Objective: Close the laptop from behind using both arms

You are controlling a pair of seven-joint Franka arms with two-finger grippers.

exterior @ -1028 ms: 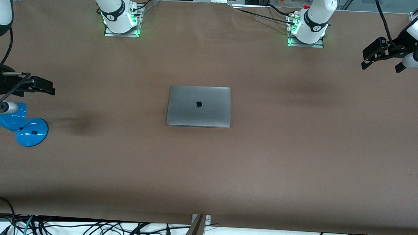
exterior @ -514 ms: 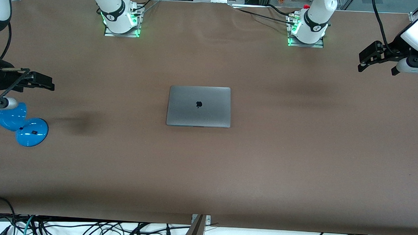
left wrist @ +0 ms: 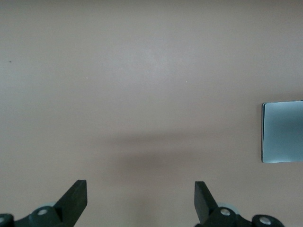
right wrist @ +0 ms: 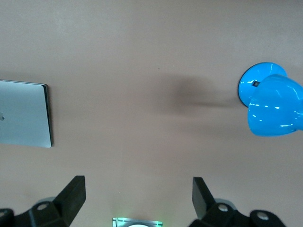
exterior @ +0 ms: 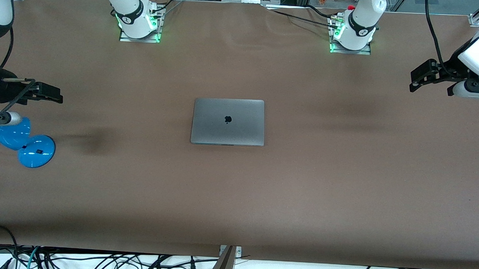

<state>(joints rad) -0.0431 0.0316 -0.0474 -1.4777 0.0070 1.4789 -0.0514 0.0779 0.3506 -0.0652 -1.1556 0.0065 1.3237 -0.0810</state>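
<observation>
The laptop [exterior: 228, 121] lies flat on the brown surface [exterior: 341, 186], about midway between the two arms' ends of it, with its lid shut down and the dark logo showing on top; nothing touches it; the left tool [exterior: 421, 75] hangs in the air over the left arm's end of the surface, well apart from the laptop, and the left wrist view shows its two black fingers [left wrist: 73, 201] spread wide with only bare surface between them and an edge of the grey lid [left wrist: 283, 131] off to one side; the right tool [exterior: 45, 94] hangs over the right arm's end of the surface, also well apart from the laptop, and the right wrist view shows its fingers [right wrist: 71, 195] spread wide too, holding nothing, with a corner of the laptop on one side of that picture and the blue lamp [right wrist: 270, 105] on the other; the blue lamp stands on the surface at the right arm's end, its round base [exterior: 36, 151] nearer to the front camera than the right tool and its blue head just beside that base; a soft shadow lies on the surface between the lamp and the laptop, and another lies toward the left arm's end; the white bases of both arms stand at the edge of the surface farthest from the front camera, each lit green at its foot; a tangle of black cables [exterior: 99, 261] runs off the surface's nearest edge.
</observation>
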